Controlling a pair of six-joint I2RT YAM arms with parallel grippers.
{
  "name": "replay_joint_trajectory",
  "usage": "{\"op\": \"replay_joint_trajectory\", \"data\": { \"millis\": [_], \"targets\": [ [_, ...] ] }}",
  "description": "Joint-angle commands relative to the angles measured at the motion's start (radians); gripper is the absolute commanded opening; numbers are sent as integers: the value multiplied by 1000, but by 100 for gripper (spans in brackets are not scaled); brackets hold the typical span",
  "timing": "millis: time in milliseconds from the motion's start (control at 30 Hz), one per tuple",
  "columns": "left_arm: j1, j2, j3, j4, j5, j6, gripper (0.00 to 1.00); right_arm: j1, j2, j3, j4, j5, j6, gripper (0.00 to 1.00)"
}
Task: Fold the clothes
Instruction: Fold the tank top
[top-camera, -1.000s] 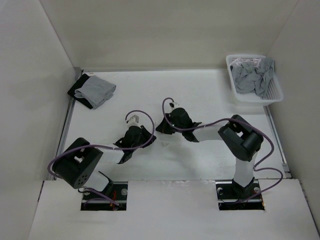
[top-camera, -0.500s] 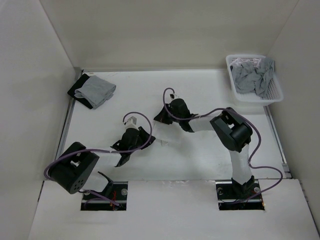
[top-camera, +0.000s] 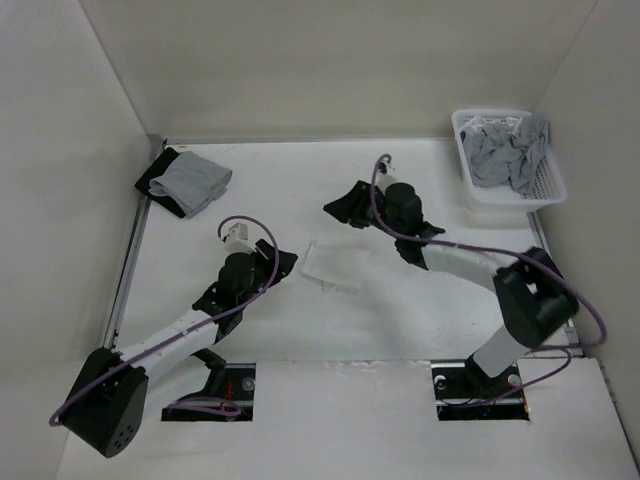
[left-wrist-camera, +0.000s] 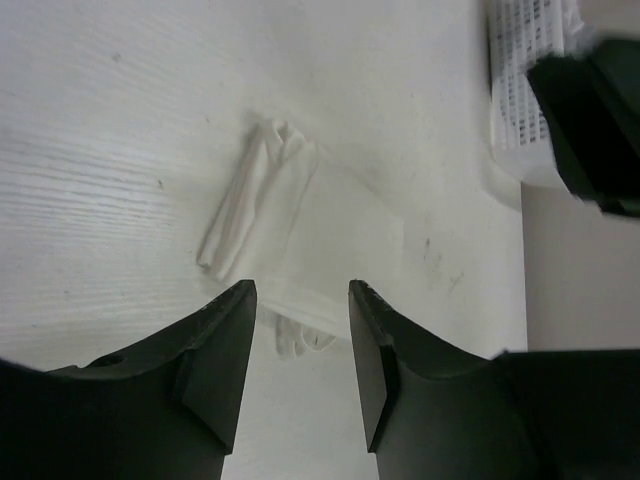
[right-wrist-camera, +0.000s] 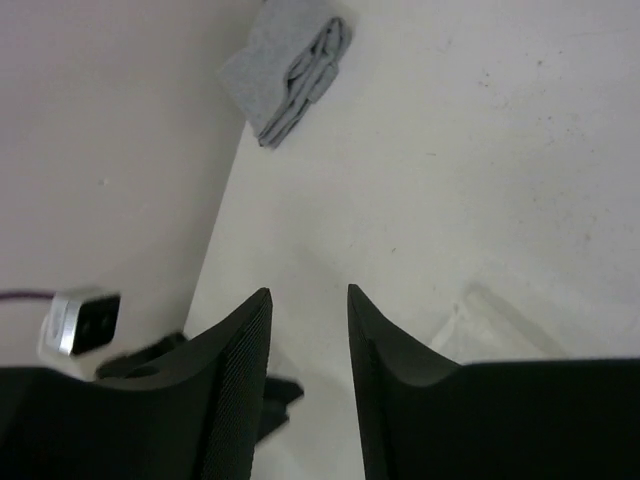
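The clothes, a white top (top-camera: 326, 266), lie folded into a flat, roughly rectangular piece on the table between both arms. Through the left wrist camera the top (left-wrist-camera: 300, 215) rests just beyond my left gripper (left-wrist-camera: 300, 288), whose jaws stand open and bare. From above, the left gripper (top-camera: 288, 264) sits just left of the top. My right gripper (top-camera: 332, 208) hovers above and behind the top, open and holding nothing. The right wrist view shows that gripper (right-wrist-camera: 308, 290) over bare table, with the top's edge (right-wrist-camera: 500, 318) at the lower right.
A white basket (top-camera: 552, 186) of crumpled grey garments (top-camera: 505, 150) stands at the back right. A folded grey garment (top-camera: 190, 180) lies on a black cloth (top-camera: 153, 180) at the back left. White walls close in the table on three sides.
Both grippers have opened and drawn off the white top, which now lies free on the table. The left arm pulled back left; the right arm swung up and to the right.
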Motion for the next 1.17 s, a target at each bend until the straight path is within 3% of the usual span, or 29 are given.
{"op": "replay_joint_trajectory", "data": {
  "millis": [0, 233, 367, 467, 667, 1133],
  "targets": [
    [54, -78, 51, -139, -58, 66, 42, -3, -200, -194, 48, 92, -62, 47],
    [227, -130, 74, -327, -61, 149, 52, -3, -682, -658, -30, 365, -86, 68],
    [275, -106, 67, -341, -11, 166, 56, -20, -947, -807, -137, 505, -78, 73],
    [285, -78, 76, -338, 9, 168, 56, -53, -1061, -865, -166, 557, -75, 74],
    [246, -9, 119, -309, 3, 171, 56, -107, -1058, -895, -130, 548, -64, 74],
    [169, 135, 142, -230, -15, 177, 57, -101, -1027, -890, -105, 537, -67, 74]
  ]
}}
